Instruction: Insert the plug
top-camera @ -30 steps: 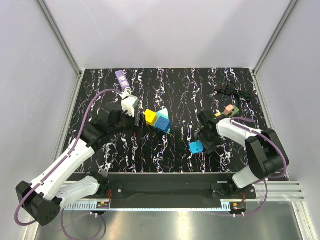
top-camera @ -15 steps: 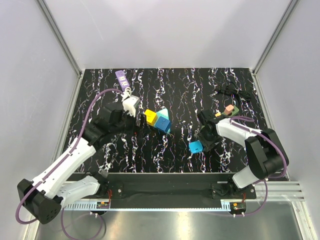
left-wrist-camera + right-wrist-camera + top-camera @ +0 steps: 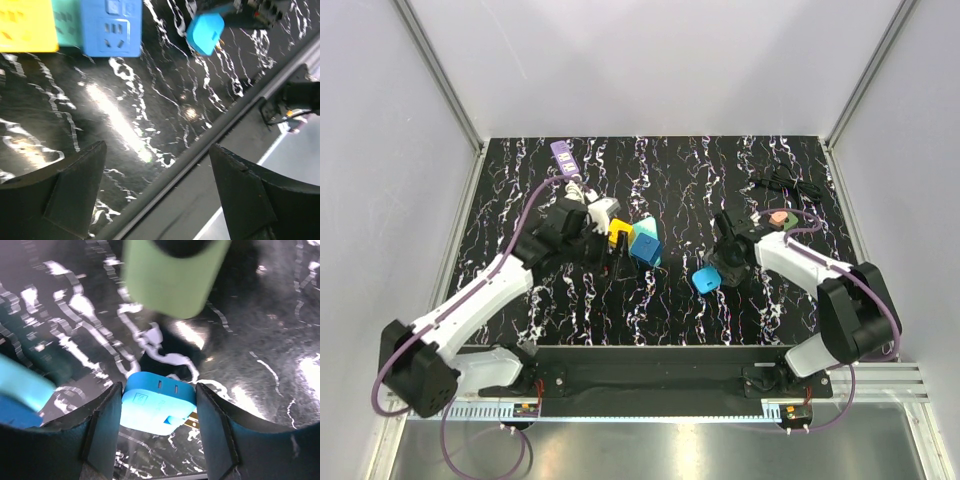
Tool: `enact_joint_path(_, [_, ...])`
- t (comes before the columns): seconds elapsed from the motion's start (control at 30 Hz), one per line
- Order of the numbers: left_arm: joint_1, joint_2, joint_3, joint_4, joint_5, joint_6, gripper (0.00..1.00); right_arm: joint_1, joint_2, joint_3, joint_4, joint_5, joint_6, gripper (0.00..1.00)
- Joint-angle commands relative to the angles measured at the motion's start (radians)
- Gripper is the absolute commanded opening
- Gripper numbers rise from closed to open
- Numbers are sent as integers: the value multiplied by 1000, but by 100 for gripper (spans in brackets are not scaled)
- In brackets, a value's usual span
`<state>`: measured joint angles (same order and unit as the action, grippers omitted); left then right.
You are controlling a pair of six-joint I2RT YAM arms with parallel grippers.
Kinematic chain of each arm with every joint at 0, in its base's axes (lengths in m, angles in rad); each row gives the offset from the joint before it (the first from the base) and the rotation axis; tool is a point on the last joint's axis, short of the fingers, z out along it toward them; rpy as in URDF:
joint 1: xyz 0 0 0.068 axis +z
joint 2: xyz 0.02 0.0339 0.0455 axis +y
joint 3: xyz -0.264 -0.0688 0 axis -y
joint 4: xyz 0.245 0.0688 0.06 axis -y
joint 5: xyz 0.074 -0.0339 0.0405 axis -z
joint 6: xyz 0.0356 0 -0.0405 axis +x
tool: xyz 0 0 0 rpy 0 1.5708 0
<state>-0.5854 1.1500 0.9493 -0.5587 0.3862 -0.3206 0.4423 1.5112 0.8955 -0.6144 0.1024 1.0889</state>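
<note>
Your right gripper point(image 3: 159, 416) clamps the bright blue plastic plug point(image 3: 156, 402), while your left gripper point(image 3: 160, 190) has its jaws spread wide.

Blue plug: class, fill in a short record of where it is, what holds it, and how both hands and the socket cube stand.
blue plug: between the right hand's fingers, not inserted
right hand: shut on the blue plug
left hand: open, empty, near the socket cube
socket cube: on the table, apart from the blue plug

Cyan plug point(image 3: 159, 407) — blue socket cube point(image 3: 111, 27) — black, white-veined table point(image 3: 670, 300).
</note>
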Motion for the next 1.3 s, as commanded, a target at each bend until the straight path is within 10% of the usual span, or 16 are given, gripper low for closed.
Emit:
enact_joint_path(0.0, [2, 53, 66, 65, 94, -60, 87, 9, -58, 52, 24, -38, -72, 26])
enact_joint_path(1.0, [-155, 369, 276, 267, 223, -144, 78, 38, -393, 51, 139, -406, -35, 22])
enact_joint_path(1.13, [-157, 376, 261, 315, 287, -173, 42, 42, -396, 45, 157, -421, -37, 25])
enact_joint_path(1.27, [-156, 343, 232, 353, 307, -210, 8, 41, -407, 39, 188, -445, -115, 65])
